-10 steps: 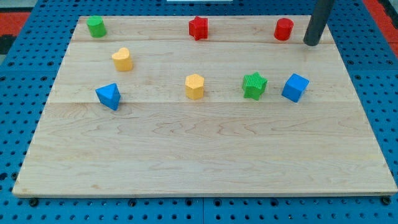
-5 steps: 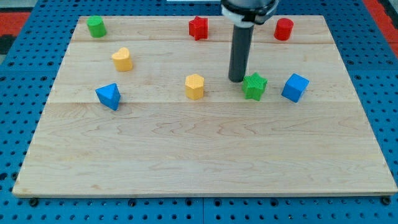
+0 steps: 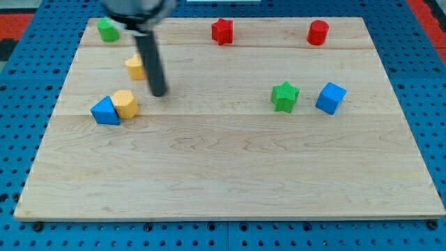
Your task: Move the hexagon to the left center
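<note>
My tip rests on the wooden counter, just to the view's right of the yellow hexagon and a little above it, not touching it. I carry no gripper, only this rod. The yellow hexagon sits toward the counter's left side, about mid-height, pressed against the blue triangle on its left. Above the hexagon, partly behind my rod, stands another yellow block.
</note>
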### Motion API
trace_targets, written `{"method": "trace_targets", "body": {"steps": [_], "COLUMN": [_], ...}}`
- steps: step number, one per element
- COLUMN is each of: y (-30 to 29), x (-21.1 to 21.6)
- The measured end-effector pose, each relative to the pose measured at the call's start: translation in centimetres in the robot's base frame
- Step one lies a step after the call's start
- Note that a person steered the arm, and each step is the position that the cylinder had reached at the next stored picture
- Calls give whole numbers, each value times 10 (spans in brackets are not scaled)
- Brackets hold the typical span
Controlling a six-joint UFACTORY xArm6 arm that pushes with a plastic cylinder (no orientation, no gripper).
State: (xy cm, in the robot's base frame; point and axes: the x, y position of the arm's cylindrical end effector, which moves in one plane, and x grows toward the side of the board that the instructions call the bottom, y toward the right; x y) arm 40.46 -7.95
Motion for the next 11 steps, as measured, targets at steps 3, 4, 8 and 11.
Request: {"method": "trace_targets", "body": {"steps": [3,4,8,11], "y": [-86,-108,-129,-111], "x": [-7,-23,-31,-31]}}
